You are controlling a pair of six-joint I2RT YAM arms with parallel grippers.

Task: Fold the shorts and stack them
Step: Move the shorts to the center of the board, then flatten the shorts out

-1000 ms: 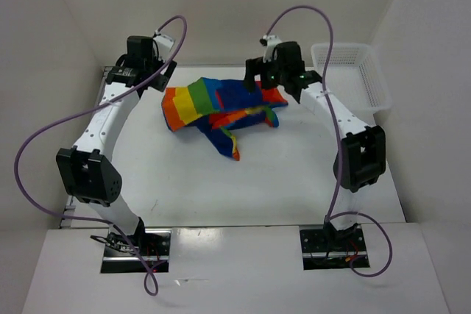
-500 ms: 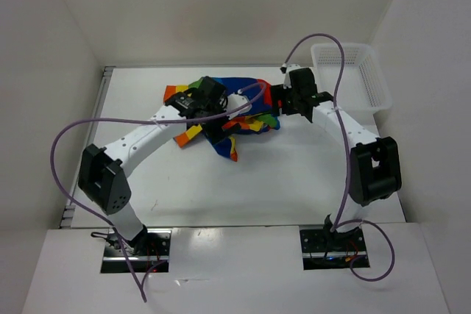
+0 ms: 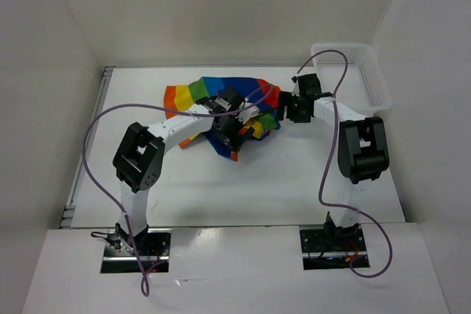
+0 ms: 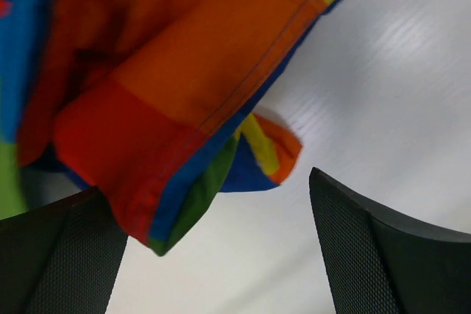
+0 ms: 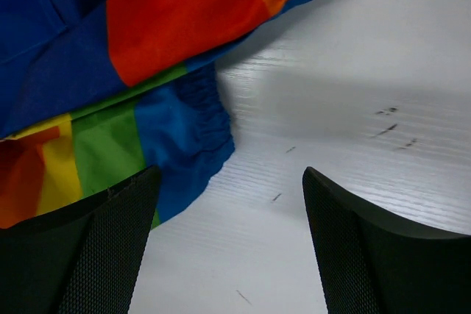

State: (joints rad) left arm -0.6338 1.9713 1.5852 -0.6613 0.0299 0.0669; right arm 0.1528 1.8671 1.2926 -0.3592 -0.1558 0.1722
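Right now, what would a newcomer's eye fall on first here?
The rainbow-striped shorts stand out most, lying crumpled at the far middle of the white table. Both robot arms bend in over them: the left fingers are spread open above a stitched hem, and the right fingers are open beside the gathered elastic edge on the right side. A white mesh basket sits in the far right corner.

light: bright, even – shadows: soft | wrist views: near edges blurred – no glare
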